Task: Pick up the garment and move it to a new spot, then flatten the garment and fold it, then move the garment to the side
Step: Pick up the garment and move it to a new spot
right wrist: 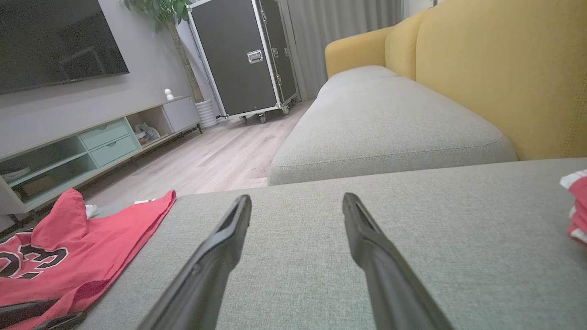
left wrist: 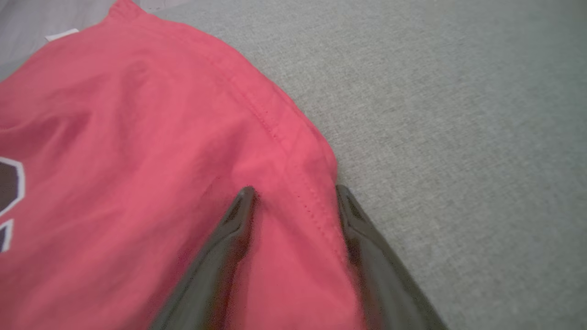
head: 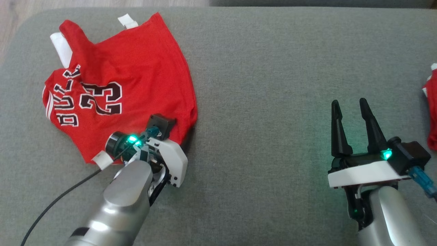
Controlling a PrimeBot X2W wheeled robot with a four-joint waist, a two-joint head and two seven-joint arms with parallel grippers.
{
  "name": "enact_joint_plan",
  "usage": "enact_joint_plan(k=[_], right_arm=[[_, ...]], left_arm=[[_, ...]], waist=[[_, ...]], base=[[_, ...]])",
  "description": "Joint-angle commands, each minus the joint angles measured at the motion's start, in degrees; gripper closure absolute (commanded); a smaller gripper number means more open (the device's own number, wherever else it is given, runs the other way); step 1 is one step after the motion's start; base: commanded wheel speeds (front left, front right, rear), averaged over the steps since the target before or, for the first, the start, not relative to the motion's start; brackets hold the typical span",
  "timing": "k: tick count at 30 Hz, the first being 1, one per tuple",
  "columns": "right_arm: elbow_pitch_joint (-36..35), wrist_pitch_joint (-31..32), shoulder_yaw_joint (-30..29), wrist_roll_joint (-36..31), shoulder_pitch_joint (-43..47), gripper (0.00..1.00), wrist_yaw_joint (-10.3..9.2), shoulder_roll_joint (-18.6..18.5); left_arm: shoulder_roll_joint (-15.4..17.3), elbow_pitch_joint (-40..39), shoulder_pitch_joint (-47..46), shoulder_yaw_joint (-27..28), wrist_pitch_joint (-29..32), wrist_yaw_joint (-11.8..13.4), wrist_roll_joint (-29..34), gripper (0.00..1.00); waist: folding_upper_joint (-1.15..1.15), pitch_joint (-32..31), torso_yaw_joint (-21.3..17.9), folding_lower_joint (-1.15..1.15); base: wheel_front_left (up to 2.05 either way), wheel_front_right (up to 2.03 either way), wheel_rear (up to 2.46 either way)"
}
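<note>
Left wrist view: fingers [left wrist: 224, 247] straddle the red jersey [left wrist: 137, 151] hem

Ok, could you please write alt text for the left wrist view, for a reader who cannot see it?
The left gripper, jaws apart, straddles the stitched edge of a red jersey: one finger is over the cloth, the other at its border. The jersey lies on a grey cushion, whose bare fabric shows at the right.

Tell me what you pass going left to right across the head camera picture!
red jersey → bare grey cushion → right gripper, open → another red cloth at the right edge
</note>
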Motion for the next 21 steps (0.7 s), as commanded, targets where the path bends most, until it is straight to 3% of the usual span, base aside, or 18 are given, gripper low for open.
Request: enact_joint_plan(k=[1,2,11,21], right_arm=[[-1.7,-0.6,1.5,-0.3,-2.1,0.0,0.2,-0.2],[-1.6,-0.6,1.6,-0.3,-2.1,0.0,0.2,-0.2],[-1.0,-0.6,2.2,0.3,-2.0,0.0,0.2,-0.2],[-2.0,-0.6,3.6,1.4,-3.1,0.0,0.2,-0.2]], left_arm=[[0.8,-0.2,-1.3,1.1,-0.3,-0.5,-0.7,0.92],[0.8,-0.2,-1.3,1.4,-1.4,-0.6,-1.3,1.0],[1.2,-3.9,-2.8,4.8,-17.1,0.8,-2.0,1.0],[-0.9,-13.6,-5.9,5.6,-19.2,1.9,-0.5,1.0]], waist=[[0.0,-0.4,-0.2,0.0],[0.0,-0.8,-0.4,0.0],[0.0,-4.8,-4.4,0.0],[0.0,-3.1,-14.0,0.0]], base=[[0.0,0.0,0.0],[0.0,0.0,0.0],[0.0,0.0,0.0],[0.0,0.0,0.0]])
